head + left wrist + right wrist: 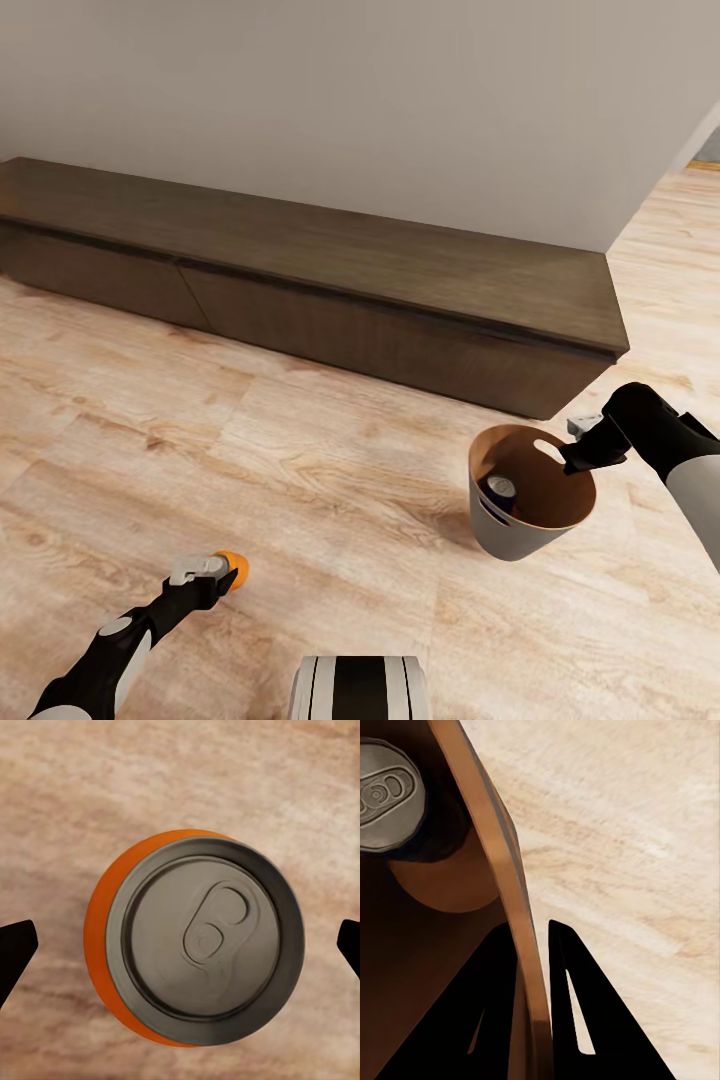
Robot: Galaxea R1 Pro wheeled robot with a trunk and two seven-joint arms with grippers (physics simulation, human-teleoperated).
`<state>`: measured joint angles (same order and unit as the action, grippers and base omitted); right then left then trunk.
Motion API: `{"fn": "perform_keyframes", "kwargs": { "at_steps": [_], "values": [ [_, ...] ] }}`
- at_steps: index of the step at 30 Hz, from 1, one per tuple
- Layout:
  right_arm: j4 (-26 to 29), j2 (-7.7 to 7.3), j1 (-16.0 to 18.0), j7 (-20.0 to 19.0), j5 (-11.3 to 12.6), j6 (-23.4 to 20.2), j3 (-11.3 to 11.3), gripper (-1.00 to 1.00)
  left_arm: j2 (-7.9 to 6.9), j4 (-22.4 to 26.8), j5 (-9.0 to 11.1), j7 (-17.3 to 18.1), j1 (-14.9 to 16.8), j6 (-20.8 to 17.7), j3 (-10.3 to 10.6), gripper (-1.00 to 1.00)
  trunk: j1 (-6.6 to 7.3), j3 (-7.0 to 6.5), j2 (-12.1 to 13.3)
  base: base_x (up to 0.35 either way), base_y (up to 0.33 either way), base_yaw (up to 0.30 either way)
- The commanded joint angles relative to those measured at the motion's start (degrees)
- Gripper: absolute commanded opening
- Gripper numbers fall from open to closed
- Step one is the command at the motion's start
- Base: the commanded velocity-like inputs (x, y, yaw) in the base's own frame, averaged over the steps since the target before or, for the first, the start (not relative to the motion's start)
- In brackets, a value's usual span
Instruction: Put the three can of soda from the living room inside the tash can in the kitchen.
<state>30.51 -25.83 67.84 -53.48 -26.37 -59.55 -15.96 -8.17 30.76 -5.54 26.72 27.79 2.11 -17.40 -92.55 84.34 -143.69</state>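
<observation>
Wood floor [300, 470], low dark cabinet [330, 290] behind. Right gripper [534, 967] pinches trash can [515, 525] rim; blue can [500, 490] inside. Left wrist: left gripper [215, 577] spread wide around orange can [196, 937].

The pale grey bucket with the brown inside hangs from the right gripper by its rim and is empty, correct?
Not empty. The pale grey bucket does hang by its rim from the right gripper, but the head view shows a dark blue can inside.
</observation>
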Motion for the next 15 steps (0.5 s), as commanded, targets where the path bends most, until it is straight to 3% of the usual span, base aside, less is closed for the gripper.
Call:
{"fn": "perform_keyframes", "kwargs": {
  "at_steps": [1, 15],
  "values": [
    [0.0, -0.03, 0.0, -0.2, 0.8, -0.5, 0.0, -1.00, 0.00, 0.0, 0.0, 0.0, 0.0, 0.0, 0.0, 1.00, 0.01, 0.00, 0.0, 0.000, 0.000, 0.000],
    [0.0, -0.02, 0.0, -0.2, 0.8, -0.5, 0.0, -1.00, 0.00, 0.0, 0.0, 0.0, 0.0, 0.3, 0.0, 1.00, 0.01, 0.00, 0.0, 0.000, 0.000, 0.000]
  ]
}}
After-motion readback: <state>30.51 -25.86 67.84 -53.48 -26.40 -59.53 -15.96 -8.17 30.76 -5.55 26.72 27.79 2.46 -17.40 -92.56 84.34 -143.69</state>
